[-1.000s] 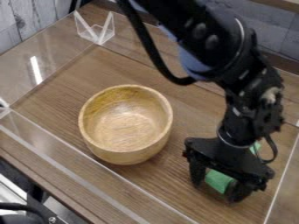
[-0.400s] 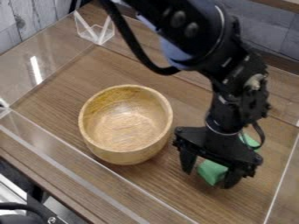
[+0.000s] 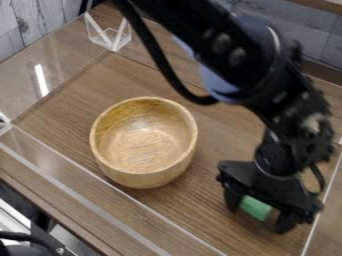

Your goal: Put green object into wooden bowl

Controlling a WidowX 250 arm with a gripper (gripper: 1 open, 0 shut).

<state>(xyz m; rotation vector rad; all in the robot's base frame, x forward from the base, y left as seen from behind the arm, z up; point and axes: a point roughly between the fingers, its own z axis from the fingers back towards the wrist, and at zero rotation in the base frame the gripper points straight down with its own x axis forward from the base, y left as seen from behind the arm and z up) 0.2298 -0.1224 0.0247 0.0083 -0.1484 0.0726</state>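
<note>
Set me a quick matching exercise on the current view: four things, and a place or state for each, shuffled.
Things
1. Green block
2. Wooden bowl
3. Gripper
4. White wire-like stand

Places or states
A. Near the top left of the view, beyond the bowl
B. Partly hidden beneath the gripper
C. Closed on the block
D. Left of the gripper in the view, with nothing in it

Pairs: 1-B, 2-D, 3-C, 4-A

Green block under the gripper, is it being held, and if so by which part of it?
The gripper is closed on the green block, holding it between its fingers.
</note>
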